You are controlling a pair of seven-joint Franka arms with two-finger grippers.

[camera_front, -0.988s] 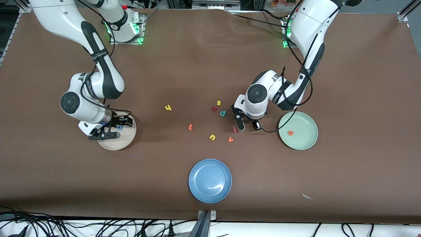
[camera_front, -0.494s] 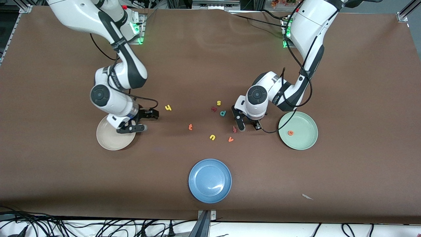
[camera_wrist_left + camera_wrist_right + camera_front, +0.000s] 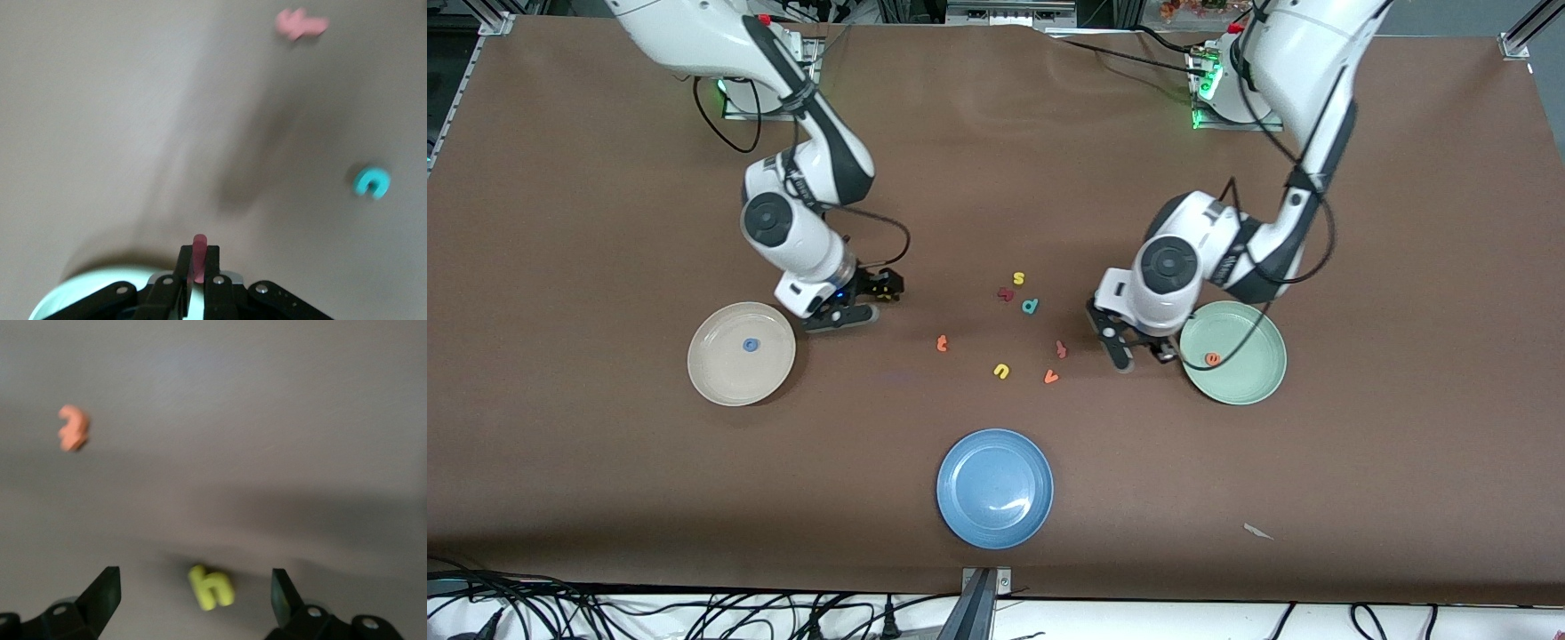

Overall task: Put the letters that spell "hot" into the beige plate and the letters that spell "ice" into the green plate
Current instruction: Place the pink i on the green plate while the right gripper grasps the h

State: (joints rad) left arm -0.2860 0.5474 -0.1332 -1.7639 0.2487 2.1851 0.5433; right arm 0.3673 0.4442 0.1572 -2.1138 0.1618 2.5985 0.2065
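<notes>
The left end effector (image 3: 197, 267) is clamped on the dark red i (image 3: 199, 248) beside the green plate (image 3: 1249, 378), its next drop point. The right end effector (image 3: 193, 597), fingers apart, hangs over the yellow h (image 3: 211, 587), needing descent.

My arm casings (image 3: 694, 36) are glossy white plastic with matt black joints. The table cover (image 3: 1405, 267) is matt brown, faintly creased. The blue plate (image 3: 960, 507) shows a glossy glaze; the letters (image 3: 1001, 371) look matt, soft foam.
</notes>
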